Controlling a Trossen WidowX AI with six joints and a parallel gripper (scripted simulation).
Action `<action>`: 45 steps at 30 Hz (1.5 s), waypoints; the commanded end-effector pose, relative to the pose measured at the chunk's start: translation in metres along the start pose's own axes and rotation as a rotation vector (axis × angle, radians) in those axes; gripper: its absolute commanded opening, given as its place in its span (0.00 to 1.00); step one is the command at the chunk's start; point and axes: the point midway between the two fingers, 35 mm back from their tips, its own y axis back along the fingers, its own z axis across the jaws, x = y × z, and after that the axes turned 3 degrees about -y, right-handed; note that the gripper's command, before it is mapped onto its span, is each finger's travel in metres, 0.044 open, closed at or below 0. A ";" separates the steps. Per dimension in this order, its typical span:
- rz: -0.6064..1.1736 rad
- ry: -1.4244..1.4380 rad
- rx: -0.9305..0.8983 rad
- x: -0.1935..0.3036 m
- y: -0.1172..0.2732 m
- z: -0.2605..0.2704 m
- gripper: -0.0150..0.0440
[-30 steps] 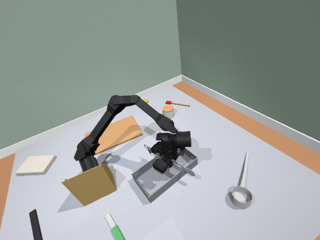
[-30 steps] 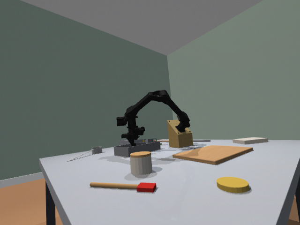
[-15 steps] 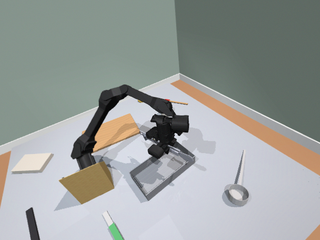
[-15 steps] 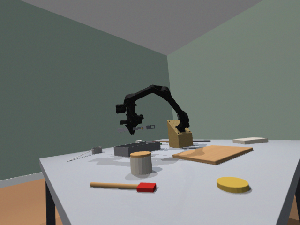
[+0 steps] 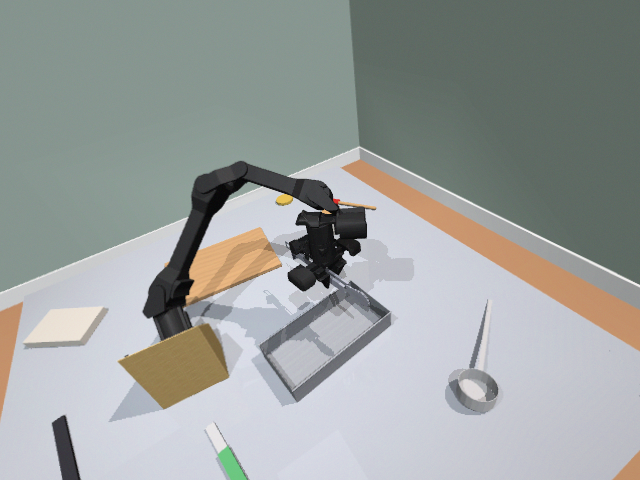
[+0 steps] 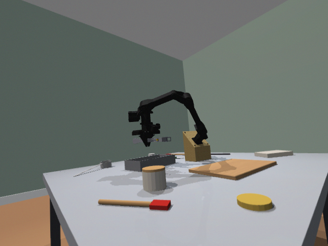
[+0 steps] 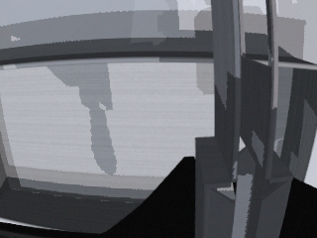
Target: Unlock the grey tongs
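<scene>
Between the fingers of the gripper [image 6: 147,141] the tongs [image 6: 152,139] are pinched near their middle, lying about level in the air above the tin [image 6: 148,162] and well apart from it. The risk, I think, is in the turn: the tips must point down for the lock to release, and with such a narrow hold the tongs may swing or slip out. If they drop, they fall into the tin, not onto the board [image 6: 232,168], which lies well to the side.

Grey tongs [image 6: 152,140] – level, airborne above roasting tin [image 6: 148,162]; wooden board [image 6: 232,167] bare.
</scene>
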 end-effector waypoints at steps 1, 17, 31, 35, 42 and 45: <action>0.005 -0.062 0.008 -0.023 0.004 -0.007 0.00; -0.004 -0.360 0.015 -0.131 0.006 -0.021 0.00; -0.031 -0.571 0.009 -0.208 0.005 -0.011 0.00; -0.026 -0.583 0.008 -0.213 0.004 -0.010 0.00; 0.000 -0.655 0.000 -0.247 0.000 -0.002 0.00; 0.015 -0.695 -0.001 -0.263 -0.003 0.004 0.00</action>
